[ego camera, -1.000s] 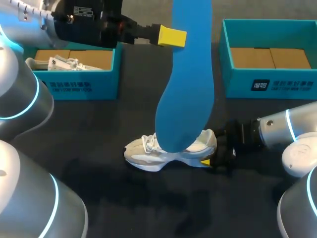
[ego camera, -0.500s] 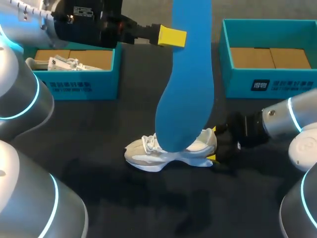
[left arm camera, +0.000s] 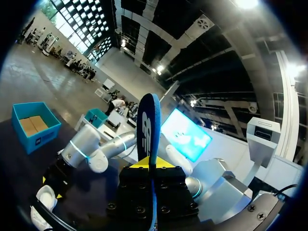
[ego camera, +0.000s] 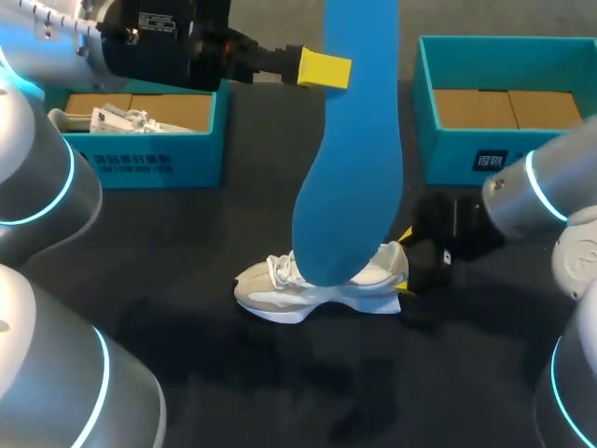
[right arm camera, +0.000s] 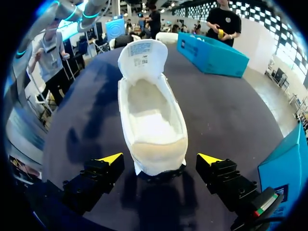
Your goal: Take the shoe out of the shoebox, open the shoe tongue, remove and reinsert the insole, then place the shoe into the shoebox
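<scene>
Shoe [ego camera: 322,285] on dark table [ego camera: 187,355], right gripper [right arm camera: 160,159] wide open astride heel, left gripper [left arm camera: 150,162] clamping raised blue insole [ego camera: 359,140]

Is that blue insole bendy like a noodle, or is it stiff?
Probably bendy but springy: held by the left gripper, the insole shows only a gentle curve and no droop. It looks thin edge-on, so it is likely light. Gripped at just one spot, it may wobble when moved.

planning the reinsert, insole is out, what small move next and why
Probably close the right gripper on the heel of the shoe to steady it: it stands open either side of the heel, not touching, while the left gripper holds the blue insole out of the empty shoe.
</scene>
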Controlling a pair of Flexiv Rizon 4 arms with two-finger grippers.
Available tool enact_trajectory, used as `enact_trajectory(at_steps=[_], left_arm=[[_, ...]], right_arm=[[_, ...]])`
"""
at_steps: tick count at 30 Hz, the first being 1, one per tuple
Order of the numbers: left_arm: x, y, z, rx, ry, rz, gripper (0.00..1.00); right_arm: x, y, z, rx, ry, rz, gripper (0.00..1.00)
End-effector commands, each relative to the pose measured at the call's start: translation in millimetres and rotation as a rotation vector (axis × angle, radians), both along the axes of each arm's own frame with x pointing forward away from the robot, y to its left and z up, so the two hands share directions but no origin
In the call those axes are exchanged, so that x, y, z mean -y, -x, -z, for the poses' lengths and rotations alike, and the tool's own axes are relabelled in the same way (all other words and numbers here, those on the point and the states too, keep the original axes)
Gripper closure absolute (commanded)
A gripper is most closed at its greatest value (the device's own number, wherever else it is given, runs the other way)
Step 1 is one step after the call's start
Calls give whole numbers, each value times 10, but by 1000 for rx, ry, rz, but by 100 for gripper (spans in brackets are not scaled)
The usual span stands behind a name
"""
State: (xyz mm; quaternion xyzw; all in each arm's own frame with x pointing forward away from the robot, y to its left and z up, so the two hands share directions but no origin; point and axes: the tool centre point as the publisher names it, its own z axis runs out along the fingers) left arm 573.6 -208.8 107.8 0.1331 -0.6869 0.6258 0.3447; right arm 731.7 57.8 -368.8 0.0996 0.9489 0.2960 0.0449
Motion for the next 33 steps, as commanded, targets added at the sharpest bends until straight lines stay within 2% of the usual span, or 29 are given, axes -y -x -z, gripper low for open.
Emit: enact_trajectory(at_steps=[1,7,19,33], left_arm=[[18,-11,2,0,-2,3,100],[18,-11,2,0,-2,3,100],[18,-11,2,0,-2,3,100],[18,-11,2,0,-2,3,100]], right_arm=[[-66,44,-77,-64,357,29,0],[-91,79,-181,-79,456,41,0],[-98,54,-252,-79,480,28,0],[-79,56,-459,-62,518,23,0]])
